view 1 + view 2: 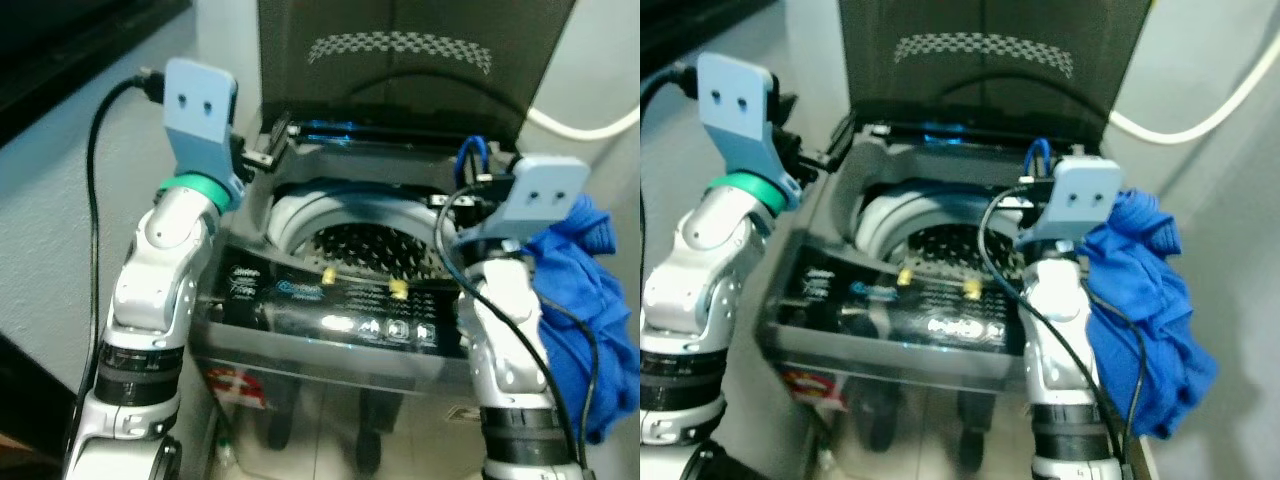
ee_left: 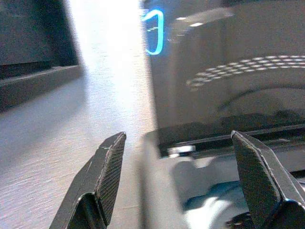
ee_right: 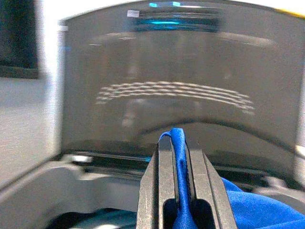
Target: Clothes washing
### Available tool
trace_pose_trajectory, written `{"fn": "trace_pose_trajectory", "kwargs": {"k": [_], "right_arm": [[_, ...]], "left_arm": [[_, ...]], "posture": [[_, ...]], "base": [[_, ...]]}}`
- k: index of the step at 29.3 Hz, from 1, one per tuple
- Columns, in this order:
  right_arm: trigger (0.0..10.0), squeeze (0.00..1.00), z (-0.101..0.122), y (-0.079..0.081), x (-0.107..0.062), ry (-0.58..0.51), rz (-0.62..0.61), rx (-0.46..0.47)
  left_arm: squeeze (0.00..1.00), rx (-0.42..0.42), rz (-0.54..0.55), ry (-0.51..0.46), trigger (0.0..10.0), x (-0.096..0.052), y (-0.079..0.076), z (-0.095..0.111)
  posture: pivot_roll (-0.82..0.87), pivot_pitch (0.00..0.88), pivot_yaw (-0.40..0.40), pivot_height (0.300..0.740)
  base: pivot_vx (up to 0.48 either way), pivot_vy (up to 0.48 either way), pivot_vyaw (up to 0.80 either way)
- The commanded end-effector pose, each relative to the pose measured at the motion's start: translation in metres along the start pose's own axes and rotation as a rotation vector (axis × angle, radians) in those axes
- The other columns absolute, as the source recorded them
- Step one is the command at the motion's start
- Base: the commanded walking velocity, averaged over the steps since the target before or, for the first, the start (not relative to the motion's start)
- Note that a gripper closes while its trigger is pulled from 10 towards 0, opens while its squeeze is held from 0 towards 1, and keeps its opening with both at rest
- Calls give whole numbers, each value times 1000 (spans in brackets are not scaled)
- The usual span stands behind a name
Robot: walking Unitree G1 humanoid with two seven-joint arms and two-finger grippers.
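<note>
A top-loading washing machine [image 1: 330,310] stands before me with its dark lid [image 1: 400,60] raised and its perforated drum [image 1: 370,250] exposed. My right gripper [image 3: 177,140] is over the drum's right rim, shut on a fold of a blue garment [image 1: 1145,300]. The rest of the garment hangs down outside the machine, along the right side of my right arm. A small blue loop pokes up past the fingertips [image 1: 470,155]. My left gripper [image 2: 178,138] is open with nothing in it, held by the machine's back left corner [image 1: 265,145].
A white hose [image 1: 590,125] curves along the wall at the upper right. A black cable [image 1: 95,170] loops from my left wrist. A pale wall and dark furniture [image 1: 60,40] close in on the left. The control panel [image 1: 360,320] faces me.
</note>
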State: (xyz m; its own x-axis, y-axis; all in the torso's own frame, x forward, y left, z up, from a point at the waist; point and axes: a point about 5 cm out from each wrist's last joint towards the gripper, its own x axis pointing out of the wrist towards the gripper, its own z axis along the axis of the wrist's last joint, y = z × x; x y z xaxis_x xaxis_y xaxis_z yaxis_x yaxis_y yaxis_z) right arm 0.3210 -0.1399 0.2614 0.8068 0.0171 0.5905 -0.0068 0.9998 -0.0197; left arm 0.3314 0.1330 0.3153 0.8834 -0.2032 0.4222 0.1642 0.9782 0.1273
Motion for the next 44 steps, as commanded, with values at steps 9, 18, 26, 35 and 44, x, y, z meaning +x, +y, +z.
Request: {"fn": "trace_pose_trajectory", "kwargs": {"k": [9, 18, 26, 35, 44], "right_arm": [[10000, 0, 6, 5, 6, -37, 35, -23], [10000, 0, 64, 15, 58, -271, 81, 10], [10000, 0, 130, 54, 91, -415, 432, 167], [10000, 0, 128, 82, 110, -358, 485, 280], [10000, 0, 77, 42, 93, -204, 439, 229]], "left_arm": [[0, -48, -291, -106, 10000, -1, -29, 15], [0, -106, -697, -106, 10000, -18, -65, 18], [0, -237, -867, -27, 10000, -29, -80, 1], [0, -263, -788, 10, 10000, -19, -91, -18], [0, -38, -229, 175, 10000, 28, 11, -59]], "posture": [[126, 0, 66, 740], [89, 0, 107, 740], [32, 0, 135, 740], [53, 0, 85, 740], [44, 0, 88, 740]], "base": [[0, 0, 0], [0, 0, 0], [0, 0, 0], [0, 0, 0], [0, 0, 0]]}}
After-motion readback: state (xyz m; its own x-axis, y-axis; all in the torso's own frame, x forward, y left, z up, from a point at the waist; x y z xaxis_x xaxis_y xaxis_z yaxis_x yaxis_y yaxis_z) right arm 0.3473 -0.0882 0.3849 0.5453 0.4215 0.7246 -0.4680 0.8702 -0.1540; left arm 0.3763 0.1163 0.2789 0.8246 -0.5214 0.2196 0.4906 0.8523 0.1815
